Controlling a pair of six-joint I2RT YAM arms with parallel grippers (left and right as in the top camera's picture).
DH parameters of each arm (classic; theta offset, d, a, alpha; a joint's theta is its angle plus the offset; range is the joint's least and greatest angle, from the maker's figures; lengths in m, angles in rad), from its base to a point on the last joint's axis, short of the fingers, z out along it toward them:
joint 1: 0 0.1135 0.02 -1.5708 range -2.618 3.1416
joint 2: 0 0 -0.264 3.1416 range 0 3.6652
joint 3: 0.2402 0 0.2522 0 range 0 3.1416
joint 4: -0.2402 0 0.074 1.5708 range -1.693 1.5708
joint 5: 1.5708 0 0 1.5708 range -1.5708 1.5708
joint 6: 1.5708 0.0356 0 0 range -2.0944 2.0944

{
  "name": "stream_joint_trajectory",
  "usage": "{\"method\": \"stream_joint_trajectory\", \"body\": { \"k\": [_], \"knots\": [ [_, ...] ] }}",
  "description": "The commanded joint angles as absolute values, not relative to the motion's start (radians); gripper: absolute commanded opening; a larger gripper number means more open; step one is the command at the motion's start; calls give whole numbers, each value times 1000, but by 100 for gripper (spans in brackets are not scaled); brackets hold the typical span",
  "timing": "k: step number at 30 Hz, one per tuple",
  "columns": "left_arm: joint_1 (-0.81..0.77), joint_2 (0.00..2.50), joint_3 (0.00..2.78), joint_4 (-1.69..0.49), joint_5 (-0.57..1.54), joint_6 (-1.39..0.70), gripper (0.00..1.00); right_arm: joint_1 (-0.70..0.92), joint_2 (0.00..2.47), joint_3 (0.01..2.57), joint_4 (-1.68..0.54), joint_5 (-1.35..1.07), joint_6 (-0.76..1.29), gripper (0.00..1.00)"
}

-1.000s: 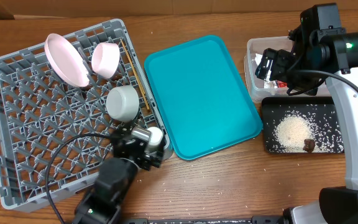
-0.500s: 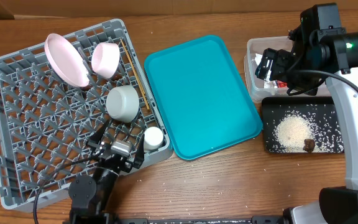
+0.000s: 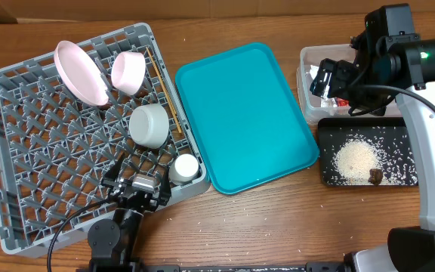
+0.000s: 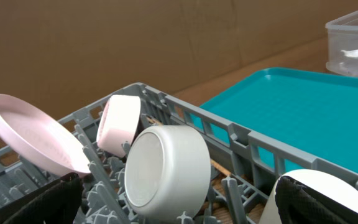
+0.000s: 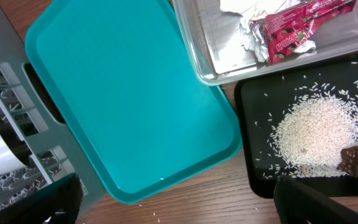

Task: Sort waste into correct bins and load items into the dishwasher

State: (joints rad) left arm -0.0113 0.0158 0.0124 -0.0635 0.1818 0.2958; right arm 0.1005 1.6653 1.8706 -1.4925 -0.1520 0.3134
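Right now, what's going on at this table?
Sorting looks done. Plate, bowls, cup and chopsticks sit in the grey dish rack; napkin and red wrapper lie in the clear tub; rice and a brown lump in the black tray. Both grippers are open, empty: the left gripper at the rack's near edge, the right gripper near the tub.

There is one grey dish rack [image 3: 44, 151]; it holds one plate [image 3: 80, 72], two bowls and one cup [image 3: 185, 167]; the chopsticks [image 3: 167, 97] are too thin to count with certainty. I count also one teal tray [image 3: 248, 113], one clear tub [image 3: 308, 102] and one black tray [image 3: 325, 151]; one red wrapper [image 5: 297, 31], one napkin [image 5: 236, 5], one heap of rice [image 5: 316, 134] and one brown lump [image 5: 355, 160].
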Motion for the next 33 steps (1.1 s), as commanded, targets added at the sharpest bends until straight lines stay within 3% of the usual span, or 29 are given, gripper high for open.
{"method": "stream_joint_trajectory", "body": {
  "k": [1,30,33],
  "knots": [
    [-4,2,4,-63,155,315,100,103,1663,1871,-1489,-147,314,100],
    [-4,4,4,-63,154,315,100,103,1663,1871,-1508,-62,280,100],
    [-4,4,4,-63,154,315,100,109,1620,1866,-1416,-1,281,100]
  ]
}}
